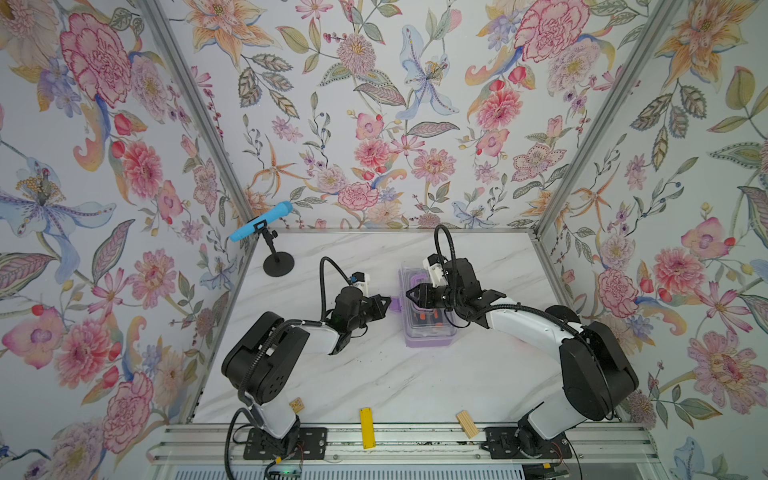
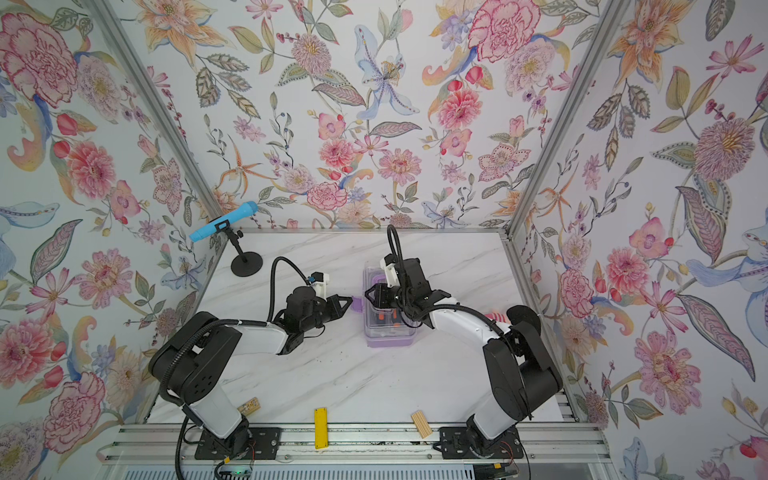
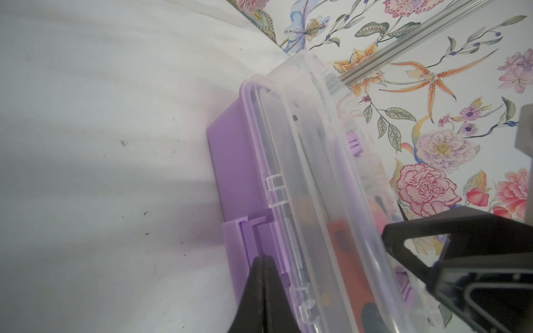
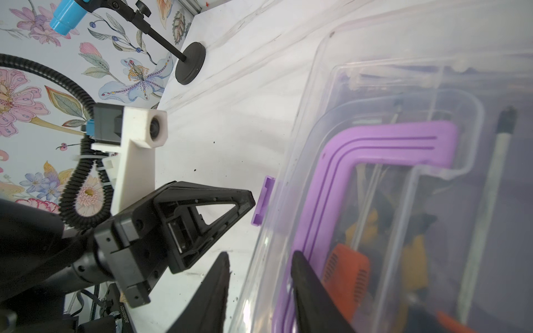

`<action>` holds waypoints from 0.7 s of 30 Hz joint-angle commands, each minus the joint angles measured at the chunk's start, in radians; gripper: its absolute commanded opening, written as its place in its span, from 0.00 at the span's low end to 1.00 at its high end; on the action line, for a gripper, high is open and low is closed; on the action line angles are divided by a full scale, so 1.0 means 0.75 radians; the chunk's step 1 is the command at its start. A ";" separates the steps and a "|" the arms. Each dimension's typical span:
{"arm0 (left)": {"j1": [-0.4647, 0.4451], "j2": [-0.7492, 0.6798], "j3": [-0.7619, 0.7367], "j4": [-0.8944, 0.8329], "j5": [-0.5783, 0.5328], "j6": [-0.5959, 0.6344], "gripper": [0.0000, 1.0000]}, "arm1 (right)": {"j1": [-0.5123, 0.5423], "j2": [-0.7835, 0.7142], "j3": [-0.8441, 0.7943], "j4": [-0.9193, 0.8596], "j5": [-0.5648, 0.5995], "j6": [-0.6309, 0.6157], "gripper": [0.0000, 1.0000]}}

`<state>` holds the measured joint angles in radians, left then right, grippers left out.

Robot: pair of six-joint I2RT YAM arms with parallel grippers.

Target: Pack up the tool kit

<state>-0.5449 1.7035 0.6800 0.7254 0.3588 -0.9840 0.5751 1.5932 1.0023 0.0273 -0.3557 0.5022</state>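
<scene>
Left gripper [image 1: 387, 300], clenched shut, touches the purple latch [image 3: 248, 233] on the tool case's [image 1: 428, 338] left side; right gripper [image 4: 259, 259] straddles the lid's [image 4: 375, 75] left edge, jaws apart.

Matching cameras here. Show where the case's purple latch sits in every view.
Top view: latch on the case's side, at the left gripper's tip.
Top view: same spot.
Left wrist: just ahead of the shut left gripper.
Right wrist: between clear lid and left gripper.
Shared landmark: left gripper's tip.
</scene>
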 commanded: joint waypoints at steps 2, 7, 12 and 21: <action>-0.024 -0.061 0.069 -0.136 -0.031 0.079 0.04 | 0.006 0.078 -0.079 -0.280 0.031 0.009 0.38; -0.026 -0.085 0.089 -0.230 -0.056 0.099 0.06 | 0.009 0.083 -0.083 -0.267 0.024 0.009 0.39; -0.020 -0.177 -0.014 -0.267 -0.182 0.105 0.39 | 0.013 0.102 -0.081 -0.256 0.014 0.013 0.39; -0.010 -0.066 0.104 -0.385 -0.157 0.167 0.49 | 0.017 0.112 -0.066 -0.259 0.017 0.013 0.39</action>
<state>-0.5564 1.6051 0.7132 0.4850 0.2386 -0.8917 0.5751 1.6035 1.0027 0.0486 -0.3527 0.5026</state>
